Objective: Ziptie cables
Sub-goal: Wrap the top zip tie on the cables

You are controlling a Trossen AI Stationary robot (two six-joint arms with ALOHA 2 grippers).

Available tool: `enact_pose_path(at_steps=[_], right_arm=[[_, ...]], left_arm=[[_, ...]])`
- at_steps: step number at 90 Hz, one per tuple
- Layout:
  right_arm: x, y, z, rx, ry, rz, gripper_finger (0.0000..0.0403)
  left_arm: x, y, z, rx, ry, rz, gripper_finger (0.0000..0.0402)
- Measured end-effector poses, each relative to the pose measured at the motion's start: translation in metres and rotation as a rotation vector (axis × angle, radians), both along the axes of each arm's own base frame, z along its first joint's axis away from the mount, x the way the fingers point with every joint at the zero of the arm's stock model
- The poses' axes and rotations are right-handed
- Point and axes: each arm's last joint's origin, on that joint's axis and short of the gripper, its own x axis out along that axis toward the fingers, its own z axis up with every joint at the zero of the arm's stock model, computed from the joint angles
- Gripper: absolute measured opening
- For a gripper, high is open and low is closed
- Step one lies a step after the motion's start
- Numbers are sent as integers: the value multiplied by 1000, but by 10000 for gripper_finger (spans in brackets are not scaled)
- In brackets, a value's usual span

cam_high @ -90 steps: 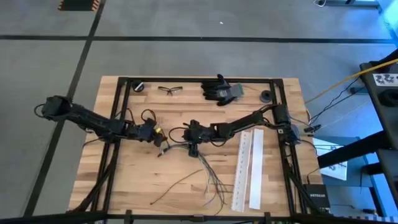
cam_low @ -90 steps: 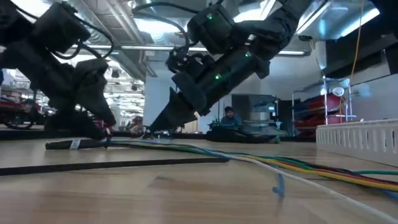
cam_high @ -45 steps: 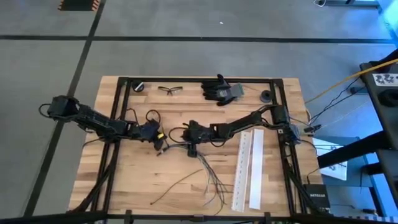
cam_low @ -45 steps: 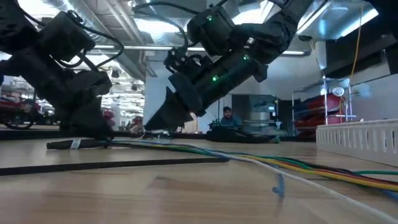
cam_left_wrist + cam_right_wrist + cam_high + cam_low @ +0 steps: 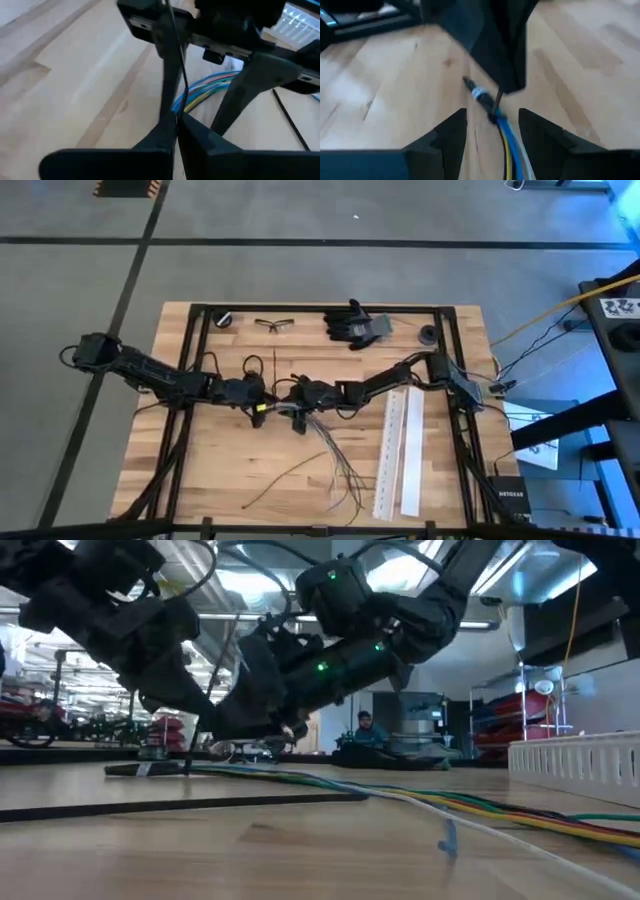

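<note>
Black thin zip tie strip (image 5: 172, 55) sits pinched in our left gripper (image 5: 176, 121); right gripper (image 5: 492, 117) spread around the multicoloured thin cables (image 5: 506, 145) mid-desk. We'd judge feeding the tie under the bundle needs it kept lifted steady.

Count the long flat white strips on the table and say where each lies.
2. The two long flat white strips lie side by side, parallel, on the table's right half: the left one, the right one. None appear hidden.
</note>
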Motion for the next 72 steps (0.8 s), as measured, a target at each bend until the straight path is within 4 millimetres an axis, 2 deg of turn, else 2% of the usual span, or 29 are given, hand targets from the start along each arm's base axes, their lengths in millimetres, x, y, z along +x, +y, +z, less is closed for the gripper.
enact_pose_path(at_steps=[6,23,32,42,46,62,72], right_arm=[[3,0,-1,-2,-19,-15,165],[10,0,-19,15,-7,-18,158],[14,1,-19,3,-23,8,121],[22,3,-28,11,-21,55,36],[24,4,-34,8,-7,71,16],[27,4,-42,-19,19,82,2],[25,7,-45,-35,47,83,1]], left_arm=[[0,0,0,1,-2,-1,0],[0,0,0,3,-4,1,0],[0,0,1,11,-7,2,0],[-1,1,4,24,-19,1,0],[-2,1,6,24,-26,1,0],[-12,4,19,54,-56,29,0],[-24,10,33,98,-105,66,0]])
